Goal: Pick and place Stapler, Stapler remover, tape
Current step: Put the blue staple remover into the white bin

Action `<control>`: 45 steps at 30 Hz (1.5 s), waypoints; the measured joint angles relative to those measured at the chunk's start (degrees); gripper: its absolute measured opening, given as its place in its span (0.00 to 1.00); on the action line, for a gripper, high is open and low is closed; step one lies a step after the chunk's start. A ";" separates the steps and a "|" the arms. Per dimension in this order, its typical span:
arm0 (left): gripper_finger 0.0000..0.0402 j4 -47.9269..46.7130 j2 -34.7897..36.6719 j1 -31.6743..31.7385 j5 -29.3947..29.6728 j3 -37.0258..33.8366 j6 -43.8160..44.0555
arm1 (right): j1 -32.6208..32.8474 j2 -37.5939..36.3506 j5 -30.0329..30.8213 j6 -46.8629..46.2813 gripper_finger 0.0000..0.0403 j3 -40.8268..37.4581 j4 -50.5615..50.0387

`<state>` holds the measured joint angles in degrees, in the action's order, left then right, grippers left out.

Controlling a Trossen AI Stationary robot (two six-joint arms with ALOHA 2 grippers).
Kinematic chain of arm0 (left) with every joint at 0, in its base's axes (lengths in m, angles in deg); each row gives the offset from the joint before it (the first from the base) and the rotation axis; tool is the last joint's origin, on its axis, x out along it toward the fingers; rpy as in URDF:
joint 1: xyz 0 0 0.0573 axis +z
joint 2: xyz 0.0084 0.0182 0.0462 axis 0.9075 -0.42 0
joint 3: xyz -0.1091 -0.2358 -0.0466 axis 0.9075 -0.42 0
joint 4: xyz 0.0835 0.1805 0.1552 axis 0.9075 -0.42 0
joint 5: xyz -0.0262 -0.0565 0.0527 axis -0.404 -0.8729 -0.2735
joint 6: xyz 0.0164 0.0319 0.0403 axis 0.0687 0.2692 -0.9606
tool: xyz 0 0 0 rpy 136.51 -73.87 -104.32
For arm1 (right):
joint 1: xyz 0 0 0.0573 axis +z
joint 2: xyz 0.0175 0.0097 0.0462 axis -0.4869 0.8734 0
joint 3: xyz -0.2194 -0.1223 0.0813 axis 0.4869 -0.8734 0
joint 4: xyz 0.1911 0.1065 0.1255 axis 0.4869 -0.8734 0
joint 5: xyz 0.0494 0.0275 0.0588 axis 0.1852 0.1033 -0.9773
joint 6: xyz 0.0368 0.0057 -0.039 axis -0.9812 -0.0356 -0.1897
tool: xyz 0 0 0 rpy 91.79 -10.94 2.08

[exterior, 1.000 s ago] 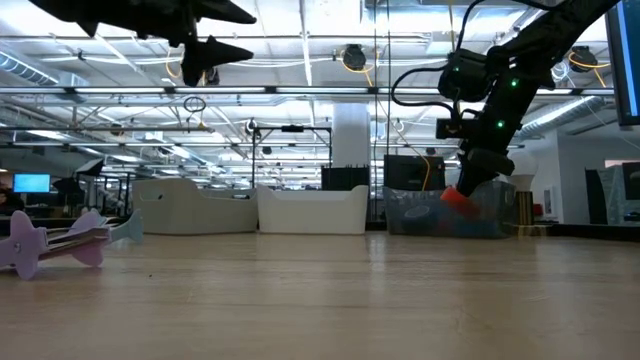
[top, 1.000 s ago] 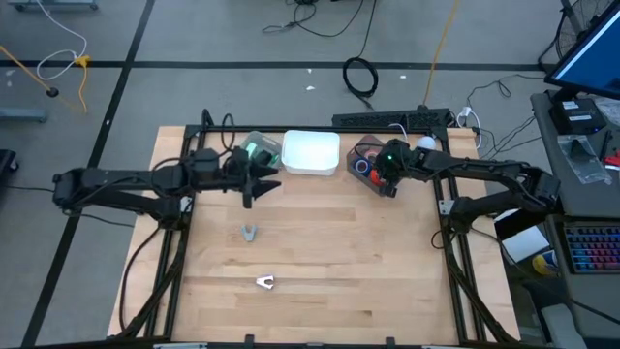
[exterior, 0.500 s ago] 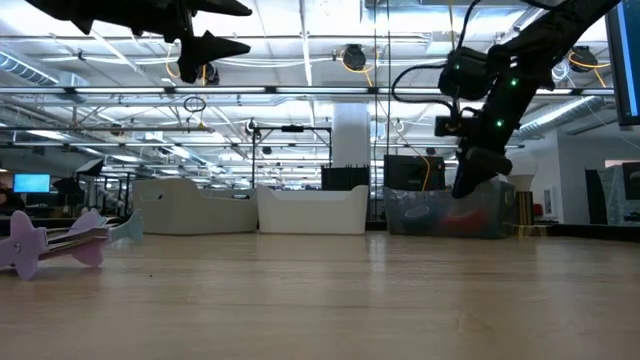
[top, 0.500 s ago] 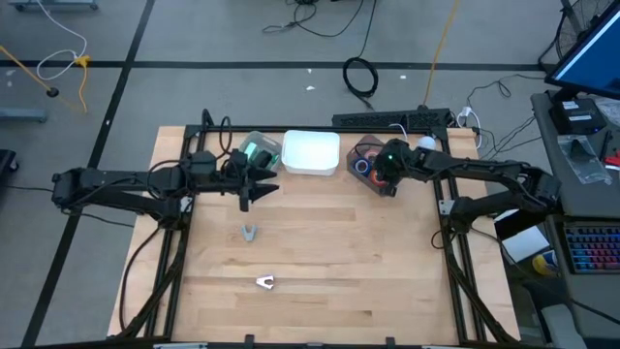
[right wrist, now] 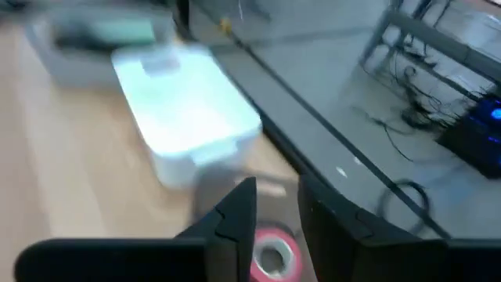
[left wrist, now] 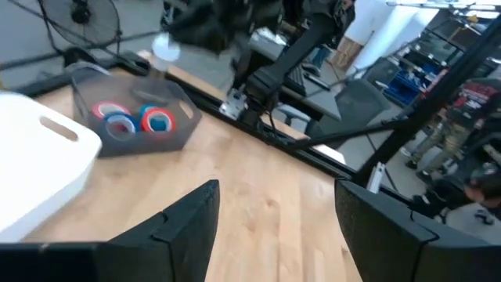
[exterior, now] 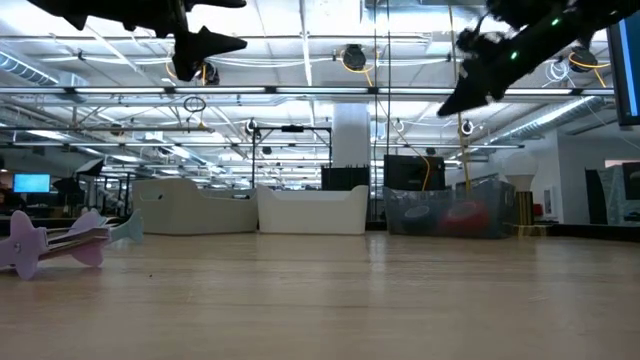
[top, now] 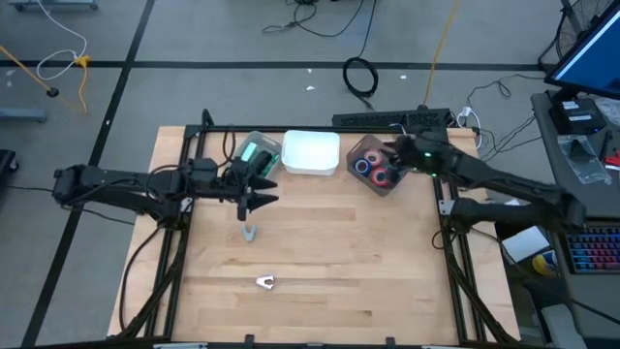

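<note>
High view: red and blue tape (top: 373, 171) rolls in bin; left end effector (top: 254, 200) spread apart.

Grey floor (top: 223, 34) (cables strewn) surrounds the wooden table (top: 329, 252).

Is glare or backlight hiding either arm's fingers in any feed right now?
Low view: the ceiling lights behind turn the left gripper and right gripper into dark silhouettes. High view: even light, no glare on the table, tape rolls plain to see. Left wrist view: the left arm's fingers are well lit and spread apart.
</note>
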<state>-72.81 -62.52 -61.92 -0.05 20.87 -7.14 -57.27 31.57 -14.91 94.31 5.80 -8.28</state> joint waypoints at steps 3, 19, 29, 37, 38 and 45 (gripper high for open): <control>0.63 -0.64 -0.02 -1.61 0.01 0.00 0.93 | 1.19 -5.78 -3.64 -4.58 0.18 0.00 -0.07; 0.63 -1.61 -0.20 -12.17 8.15 0.00 -1.98 | 8.39 -25.24 -7.29 -10.54 0.01 0.02 -6.12; 0.63 -18.96 -5.53 -16.54 9.14 0.00 27.82 | 8.54 -34.28 -7.70 -10.82 0.00 0.02 -10.52; 0.63 -31.26 -13.21 -17.73 7.39 0.02 52.80 | 8.54 -36.06 -7.33 -10.60 0.00 0.04 -10.52; 0.63 -31.32 -13.87 -17.64 7.30 0.02 54.64 | 8.53 -36.03 -7.29 -10.38 0.00 0.04 -10.54; 0.63 -29.37 -14.84 -16.25 8.98 0.02 56.82 | 8.52 -35.90 -7.22 -10.36 0.00 0.04 -10.48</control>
<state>-102.17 -77.36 -78.17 8.93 20.89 49.68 -48.76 -4.34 -22.13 83.95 5.84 -18.76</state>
